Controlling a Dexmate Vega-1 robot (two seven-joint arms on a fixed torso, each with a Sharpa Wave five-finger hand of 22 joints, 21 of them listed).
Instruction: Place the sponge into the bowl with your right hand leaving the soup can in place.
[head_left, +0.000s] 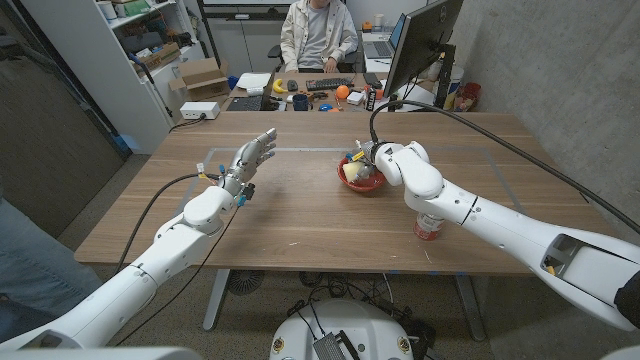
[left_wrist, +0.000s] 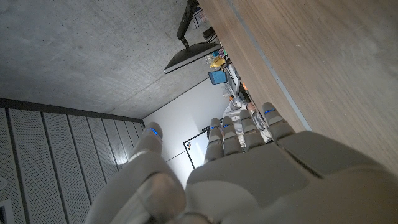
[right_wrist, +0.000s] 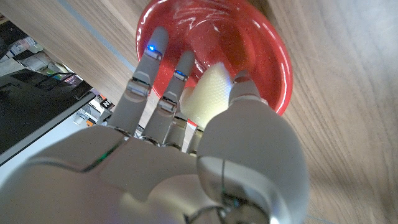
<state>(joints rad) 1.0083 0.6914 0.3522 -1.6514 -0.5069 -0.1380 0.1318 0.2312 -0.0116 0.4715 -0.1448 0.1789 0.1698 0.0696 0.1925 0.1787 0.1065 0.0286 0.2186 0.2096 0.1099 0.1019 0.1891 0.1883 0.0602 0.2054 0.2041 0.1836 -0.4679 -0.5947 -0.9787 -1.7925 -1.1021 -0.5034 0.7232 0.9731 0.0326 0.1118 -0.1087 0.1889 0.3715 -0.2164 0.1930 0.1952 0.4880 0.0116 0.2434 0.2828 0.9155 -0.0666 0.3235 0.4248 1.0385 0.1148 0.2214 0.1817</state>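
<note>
The red bowl (head_left: 363, 186) stands mid-table, a little right of centre. My right hand (head_left: 371, 158) reaches down into it and pinches the pale yellow sponge (head_left: 352, 175) between thumb and fingers. In the right wrist view the sponge (right_wrist: 208, 93) sits inside the bowl (right_wrist: 273, 56), with my right hand (right_wrist: 186, 149) over it and its fingers pointing at the bowl's wall. The soup can (head_left: 428, 227) stands upright nearer the front edge, partly hidden under my right forearm. My left hand (head_left: 250, 160) (left_wrist: 249, 168) hovers left of the bowl, fingers spread, holding nothing.
A black cable (head_left: 480, 130) runs across the table's right side to my right arm. Behind the table are a monitor (head_left: 420, 40), a cluttered desk with a seated person (head_left: 318, 35), and a cardboard box (head_left: 200, 80).
</note>
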